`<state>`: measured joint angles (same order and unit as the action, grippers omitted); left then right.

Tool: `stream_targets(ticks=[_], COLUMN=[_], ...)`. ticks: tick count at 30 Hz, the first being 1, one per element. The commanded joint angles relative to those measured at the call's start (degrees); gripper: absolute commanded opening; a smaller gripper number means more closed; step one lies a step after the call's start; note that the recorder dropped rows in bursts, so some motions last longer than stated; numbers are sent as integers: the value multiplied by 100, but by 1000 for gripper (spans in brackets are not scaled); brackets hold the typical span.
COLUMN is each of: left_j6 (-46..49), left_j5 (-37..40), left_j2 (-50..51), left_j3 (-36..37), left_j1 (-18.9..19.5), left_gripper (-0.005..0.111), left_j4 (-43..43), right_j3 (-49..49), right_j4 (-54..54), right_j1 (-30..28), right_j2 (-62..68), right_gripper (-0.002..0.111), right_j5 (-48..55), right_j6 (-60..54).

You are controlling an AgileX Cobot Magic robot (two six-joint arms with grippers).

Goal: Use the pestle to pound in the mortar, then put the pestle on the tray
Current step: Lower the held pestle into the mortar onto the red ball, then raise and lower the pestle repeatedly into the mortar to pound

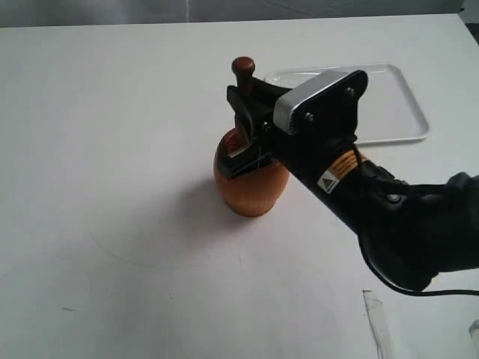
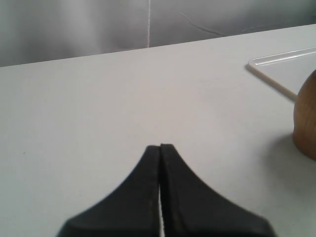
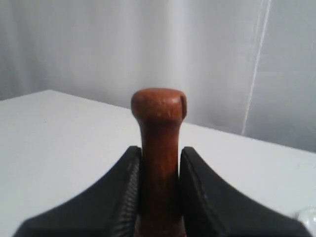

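The left tool (image 2: 160, 146) is well above the white desk (image 1: 112, 149), its jaws pressed together with nothing between them. To its right the mortar (image 1: 251, 187) stands upright near the middle of the desk. The pestle (image 1: 243, 69) rises upright above the mortar's mouth, knob on top, its lower end hidden. The right tool (image 1: 247, 123) is clamped on the pestle's shaft just below the knob. Farther right and behind lies the tray (image 1: 408, 112), apart from the mortar.

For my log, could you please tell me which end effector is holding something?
The right end effector: it grips the pestle below its knob, whereas the left end effector is shut on nothing.
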<state>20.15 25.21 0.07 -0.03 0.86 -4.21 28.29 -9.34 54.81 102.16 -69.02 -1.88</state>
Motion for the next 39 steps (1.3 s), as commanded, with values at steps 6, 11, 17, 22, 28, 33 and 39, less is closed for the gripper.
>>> stream_targets(ticks=[6,11,17,22,28,33,39], left_j6=[-47,-47,-47,-47,-47,-47,-47], left_j5=[-17,-17,-17,-17,-17,-17,-17], left_j2=[-7,-7,-7,-7,-7,-7,-7], left_j3=[3,3,3,3,3,3,3], left_j1=[-44,-44,-44,-44,-44,-44,-44], left_gripper=[0,0,0,0,0,0,0], left_j4=[42,42,42,42,42,42,42], right_j3=[20,20,20,20,20,146,283], right_j4=[-175,-67,-55,-1,11,300,273], right_j1=[-8,-8,-8,-8,3,3,3], right_j2=[8,-2242,-1982,-144,-13,-1822,-2606], right_gripper=[0,0,0,0,0,0,0], right_j5=[-94,-94,344,334,-94,-94,770], right_j6=[-13,-723,-789,18,219,-200,-738])
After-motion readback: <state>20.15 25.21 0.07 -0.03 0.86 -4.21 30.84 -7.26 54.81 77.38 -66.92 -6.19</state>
